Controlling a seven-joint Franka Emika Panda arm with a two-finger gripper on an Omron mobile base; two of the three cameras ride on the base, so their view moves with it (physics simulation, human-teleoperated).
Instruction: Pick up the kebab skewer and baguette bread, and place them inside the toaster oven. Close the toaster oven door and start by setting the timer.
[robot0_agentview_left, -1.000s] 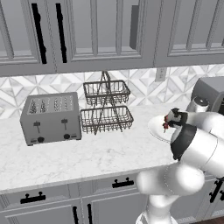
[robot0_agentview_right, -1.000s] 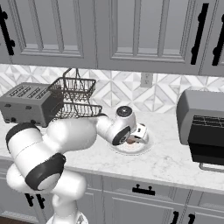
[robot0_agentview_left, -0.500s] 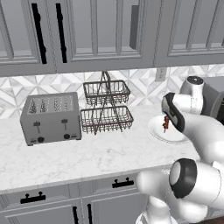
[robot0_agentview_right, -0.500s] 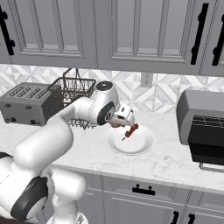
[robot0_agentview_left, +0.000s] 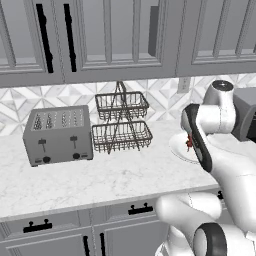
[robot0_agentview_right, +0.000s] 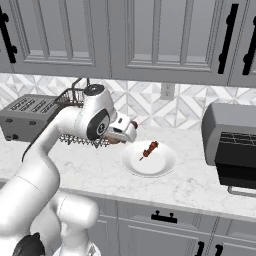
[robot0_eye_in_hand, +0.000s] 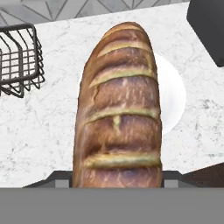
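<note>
since the earlier frames the arm has lifted off the white plate (robot0_agentview_right: 150, 162) and swung up and to the left of it in the right base view, carrying the baguette bread (robot0_eye_in_hand: 118, 109) away while the kebab skewer (robot0_agentview_right: 149, 149) lies alone on the plate.

largest to smallest: the marble counter (robot0_agentview_left: 115, 172) runs under grey cabinets. the toaster oven (robot0_agentview_right: 234, 145) sits at the right end of the counter, its toaster oven door (robot0_agentview_right: 240, 190) dropped open so the wire rack shows. the silver slot toaster (robot0_agentview_left: 59, 134) stands at the left, the two-tier wire basket (robot0_agentview_left: 121, 122) just beside it. the plate lies between basket and toaster oven.

the gripper (robot0_agentview_right: 131, 131) hangs above the counter just left of the plate, its fingers spread fairly wide and clamped on the baguette bread, which juts out along them above the plate in the hand view. the skewer lies tilted near the plate's middle.
</note>
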